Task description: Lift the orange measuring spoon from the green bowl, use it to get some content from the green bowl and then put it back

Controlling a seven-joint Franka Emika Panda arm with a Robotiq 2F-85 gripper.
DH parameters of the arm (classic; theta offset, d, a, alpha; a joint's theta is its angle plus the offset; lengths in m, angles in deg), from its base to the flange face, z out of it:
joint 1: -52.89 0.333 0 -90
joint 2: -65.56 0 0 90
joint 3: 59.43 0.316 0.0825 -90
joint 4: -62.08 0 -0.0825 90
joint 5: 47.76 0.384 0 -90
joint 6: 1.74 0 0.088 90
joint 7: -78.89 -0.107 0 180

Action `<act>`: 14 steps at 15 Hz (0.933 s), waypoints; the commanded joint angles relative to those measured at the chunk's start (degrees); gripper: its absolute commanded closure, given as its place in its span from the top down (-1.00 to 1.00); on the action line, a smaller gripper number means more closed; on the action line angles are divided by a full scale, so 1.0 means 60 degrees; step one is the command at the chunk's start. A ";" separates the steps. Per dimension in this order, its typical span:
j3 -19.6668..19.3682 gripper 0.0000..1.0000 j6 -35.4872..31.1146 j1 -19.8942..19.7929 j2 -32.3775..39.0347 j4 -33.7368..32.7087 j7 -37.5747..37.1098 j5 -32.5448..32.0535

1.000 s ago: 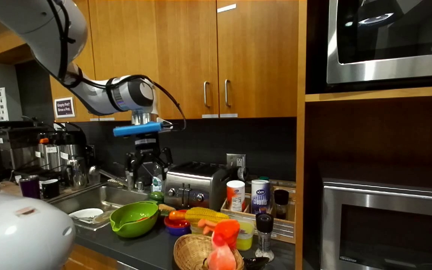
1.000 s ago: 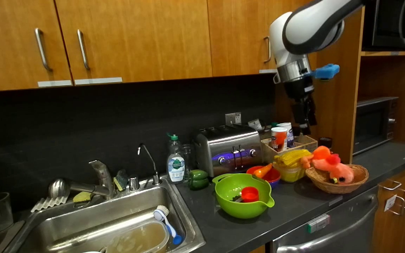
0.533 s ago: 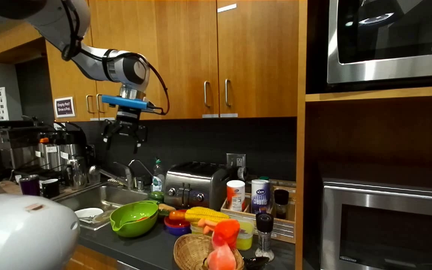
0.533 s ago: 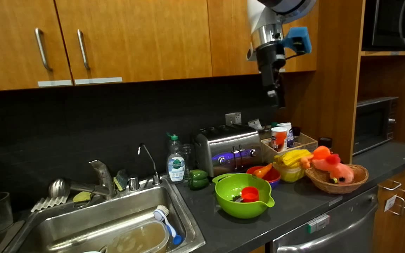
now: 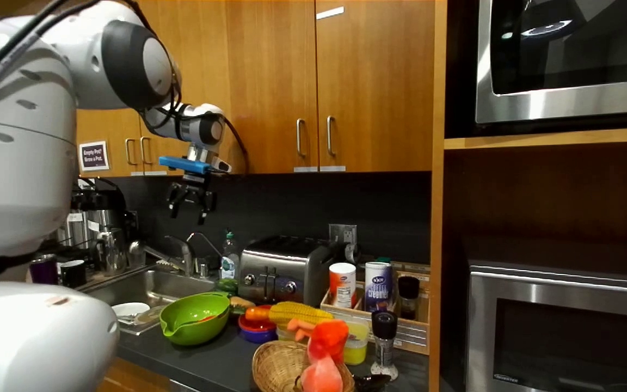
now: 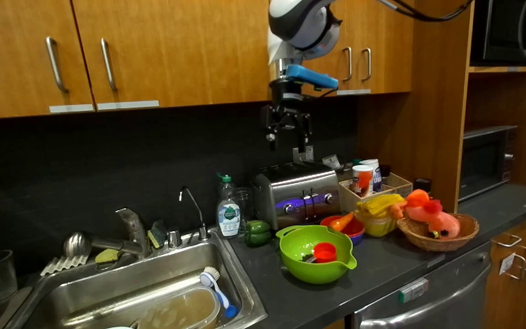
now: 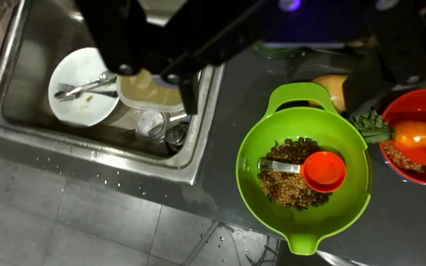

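Note:
The green bowl (image 5: 196, 332) stands on the counter right of the sink and shows in both exterior views (image 6: 311, 274). In the wrist view the bowl (image 7: 294, 120) holds dark beans and lighter brown grains (image 7: 287, 186). The orange measuring spoon (image 7: 324, 171) lies on them, its silver handle pointing left; its cup also shows in an exterior view (image 6: 324, 252). My gripper (image 7: 274, 99) is open and empty, its fingers wide apart. It hangs high above the counter, well above the bowl, in both exterior views (image 5: 188, 214) (image 6: 287, 145).
The sink (image 6: 240, 292) lies left of the bowl. The silver toaster (image 6: 299, 196) and soap bottle (image 6: 228, 219) stand behind. A red bowl (image 7: 412, 99) with a toy carrot (image 7: 425, 135) sits close right. A woven basket (image 6: 436, 244) holds a plush toy. Wooden cabinets (image 6: 176, 50) hang above.
My gripper has moved from above the basket side toward the green bowl, leftward in an exterior view. It rose, then came down slightly, and has turned. The bowl and spoon have not moved.

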 commanded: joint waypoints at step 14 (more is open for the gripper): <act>-0.0136 1.00 -0.5132 0.2889 0.3713 -0.3082 -0.9442 0.1632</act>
